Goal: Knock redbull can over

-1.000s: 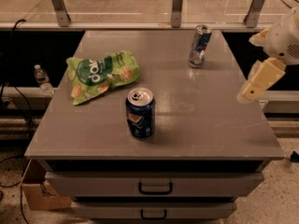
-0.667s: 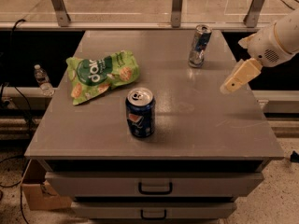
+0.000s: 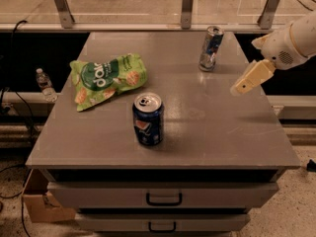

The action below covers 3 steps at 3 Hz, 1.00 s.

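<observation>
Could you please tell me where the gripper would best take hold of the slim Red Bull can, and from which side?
Probably around its straight mid-body, coming from the picture's right. The redbull can stands upright, slim, on the table's far right part, and the gripper hovers on that side and nearer the camera, with bare tabletop between them.

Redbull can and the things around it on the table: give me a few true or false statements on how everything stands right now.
1. The redbull can stands upright near the far edge of the table. True.
2. The gripper is pressed against the redbull can. False: it hovers apart from the can, nearer the camera and toward the picture's right side.
3. The Pepsi can lies on its side. False: it stands upright, toward the front of the table.
4. The green chip bag lies on the table's left part in the picture, away from both cans. True.
</observation>
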Tool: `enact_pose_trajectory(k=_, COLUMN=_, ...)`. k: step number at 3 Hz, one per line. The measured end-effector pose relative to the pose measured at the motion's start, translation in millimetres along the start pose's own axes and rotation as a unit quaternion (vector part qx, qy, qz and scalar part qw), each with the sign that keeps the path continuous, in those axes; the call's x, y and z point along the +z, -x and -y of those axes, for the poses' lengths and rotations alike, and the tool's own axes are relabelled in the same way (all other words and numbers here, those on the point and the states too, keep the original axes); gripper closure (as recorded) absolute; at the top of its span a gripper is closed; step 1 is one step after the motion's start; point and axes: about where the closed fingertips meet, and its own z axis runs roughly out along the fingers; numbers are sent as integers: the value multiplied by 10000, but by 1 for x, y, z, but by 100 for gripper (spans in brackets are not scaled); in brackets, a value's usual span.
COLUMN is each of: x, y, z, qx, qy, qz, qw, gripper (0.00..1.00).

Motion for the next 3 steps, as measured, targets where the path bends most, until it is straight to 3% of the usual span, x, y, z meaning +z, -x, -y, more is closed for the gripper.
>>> enact_pose_trajectory(k=1, x=1, y=18, z=22, qx=162, qy=-230, qz=415, qw=9987, gripper=0)
enact_pose_trajectory(k=2, x=4, y=28, z=41, qx=429, qy=-591, qz=624, qw=9954, gripper=0)
enact_pose_trajectory(k=3, x=15, y=27, z=58, qx=900, qy=-978, qz=767, qw=9881, gripper=0)
